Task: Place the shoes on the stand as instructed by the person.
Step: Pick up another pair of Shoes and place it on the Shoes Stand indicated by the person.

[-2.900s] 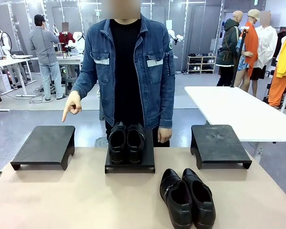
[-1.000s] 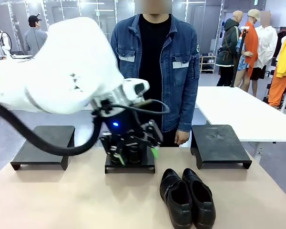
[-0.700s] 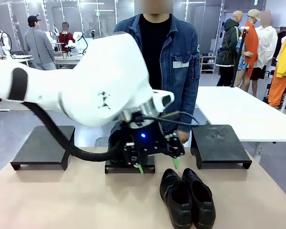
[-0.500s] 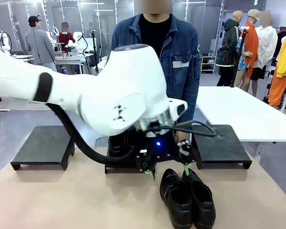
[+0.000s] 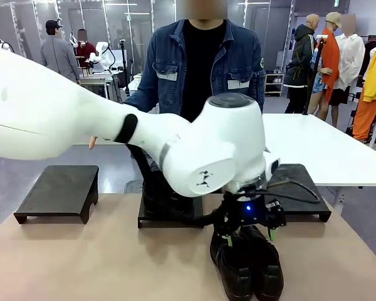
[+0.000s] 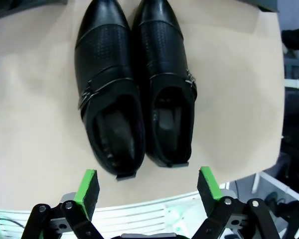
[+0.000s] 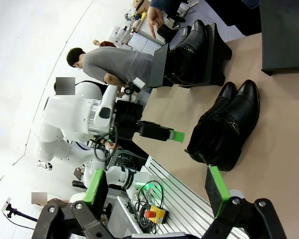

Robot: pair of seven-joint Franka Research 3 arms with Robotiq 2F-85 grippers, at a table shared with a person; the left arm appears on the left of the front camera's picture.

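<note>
A pair of black strap shoes [image 5: 247,271] [image 6: 134,99] [image 7: 224,124] lies on the tan table, front right. My left gripper [image 5: 249,237] [image 6: 148,186] hangs open just above their heel end, a green pad on either side, nothing between them. The other pair of shoes [image 7: 192,47] stands on the middle stand [image 5: 169,219], largely hidden by my left arm in the front view. The person [image 5: 200,63] stands behind the table; a hand [image 5: 93,143] [image 7: 153,17] points down toward the left stand [image 5: 57,191]. My right gripper [image 7: 157,191] is open and holds nothing.
A third black stand [image 5: 301,194] [image 7: 284,35] sits at the right, close behind the strap shoes. A white table [image 5: 326,147] stands beyond it. My left arm [image 5: 113,138] spans the table from the left. The tan tabletop [image 5: 81,263] is free at front left.
My left arm has swept from the middle stand to the right and down, ending over the strap shoes with its gripper still open. The shoes have not moved.
</note>
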